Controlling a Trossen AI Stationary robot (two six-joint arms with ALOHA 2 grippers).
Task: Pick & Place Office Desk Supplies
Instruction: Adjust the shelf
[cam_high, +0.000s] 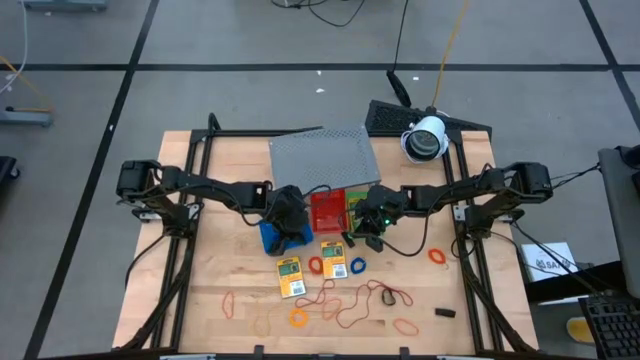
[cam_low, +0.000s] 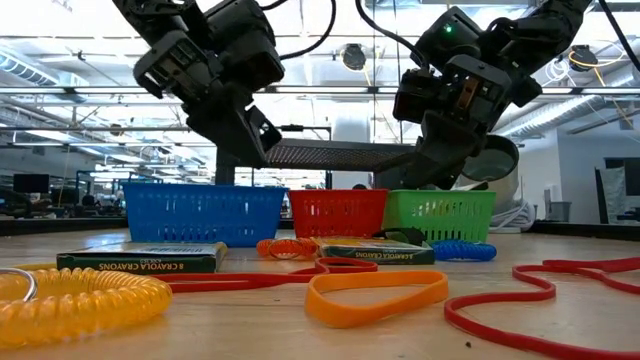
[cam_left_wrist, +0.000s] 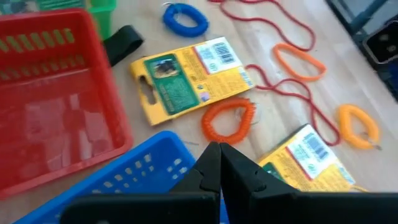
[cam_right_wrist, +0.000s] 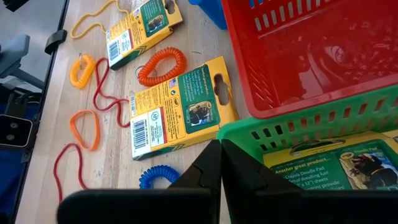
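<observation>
Hovering over the blue tray (cam_high: 272, 236), the left gripper (cam_high: 291, 215) is pinched shut and empty. The right gripper (cam_high: 368, 226), also shut, hangs above the green tray (cam_right_wrist: 323, 134).

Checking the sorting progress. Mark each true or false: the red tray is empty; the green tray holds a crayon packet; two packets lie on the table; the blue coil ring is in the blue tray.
1. The red tray is empty. True.
2. The green tray holds a crayon packet. True.
3. Two packets lie on the table. True: one crayon packet and a second packet sit in front of the trays.
4. The blue coil ring is in the blue tray. False: the blue coil ring lies on the table beside the second packet; the blue tray shows none.
</observation>
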